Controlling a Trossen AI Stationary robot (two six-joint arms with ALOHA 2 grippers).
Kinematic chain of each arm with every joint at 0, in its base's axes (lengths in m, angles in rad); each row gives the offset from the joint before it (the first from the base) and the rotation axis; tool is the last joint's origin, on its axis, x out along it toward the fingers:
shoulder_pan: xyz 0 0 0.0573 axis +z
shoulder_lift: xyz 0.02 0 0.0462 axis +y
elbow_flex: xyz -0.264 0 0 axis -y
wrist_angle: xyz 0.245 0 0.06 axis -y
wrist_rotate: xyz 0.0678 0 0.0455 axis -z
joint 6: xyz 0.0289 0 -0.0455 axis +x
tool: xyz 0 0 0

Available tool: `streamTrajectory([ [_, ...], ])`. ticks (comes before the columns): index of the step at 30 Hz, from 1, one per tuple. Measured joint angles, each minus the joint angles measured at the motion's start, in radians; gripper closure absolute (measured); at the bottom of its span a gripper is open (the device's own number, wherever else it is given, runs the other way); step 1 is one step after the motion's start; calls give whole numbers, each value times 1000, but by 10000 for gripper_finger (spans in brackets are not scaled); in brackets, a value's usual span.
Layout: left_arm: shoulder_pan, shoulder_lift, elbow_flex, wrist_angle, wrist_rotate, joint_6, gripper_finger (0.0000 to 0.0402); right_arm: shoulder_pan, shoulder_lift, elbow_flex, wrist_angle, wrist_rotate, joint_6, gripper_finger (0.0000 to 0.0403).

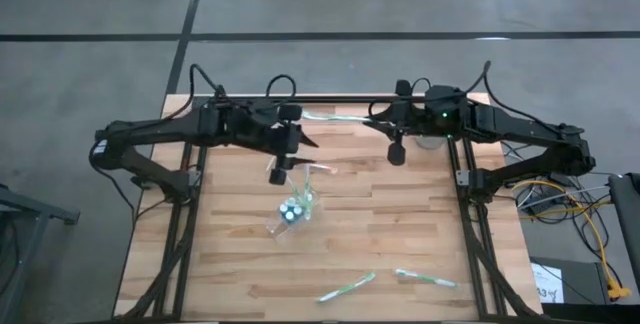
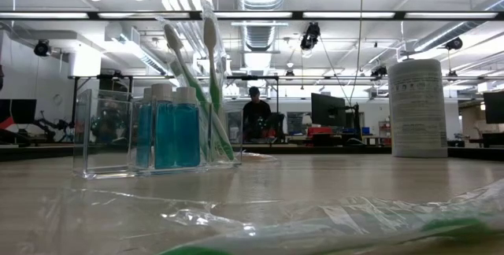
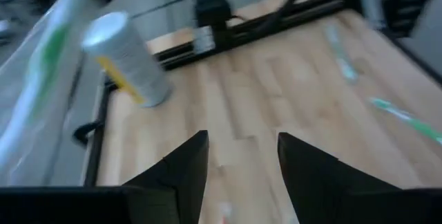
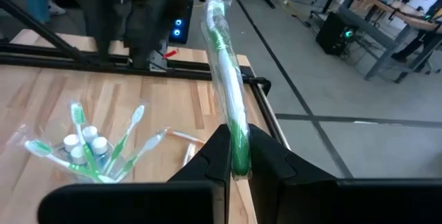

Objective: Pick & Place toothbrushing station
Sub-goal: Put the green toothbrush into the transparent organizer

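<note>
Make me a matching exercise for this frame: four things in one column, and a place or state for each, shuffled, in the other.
Things:
1. right gripper
2. left gripper
3. clear organizer
4. white canister

Places or states:
A. jaws apart, nothing between them
B. stands mid-table, holding toothbrushes and small blue bottles
C. shut on a wrapped toothbrush
D. upright near the table's edge, by the dark frame rail

Pairs: 1-C, 2-A, 3-B, 4-D
</note>
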Motion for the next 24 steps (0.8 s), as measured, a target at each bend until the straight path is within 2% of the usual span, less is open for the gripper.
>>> streamTrajectory([
  [4,3,-70,-144,150,-74,-34,223,10,0,0,-27,0,0,380],
  [11,2,-275,-441,494,-85,-89,223,10,-6,0,-70,3,-2,380],
  [17,1,-435,-692,773,-141,-97,223,10,-10,0,-23,-1,-26,380],
  [20,1,-474,-829,1011,-169,-113,223,9,-7,0,19,-20,-26,380],
  [24,1,-464,-1011,1424,-222,-157,223,11,16,0,100,-76,-15,380],
])
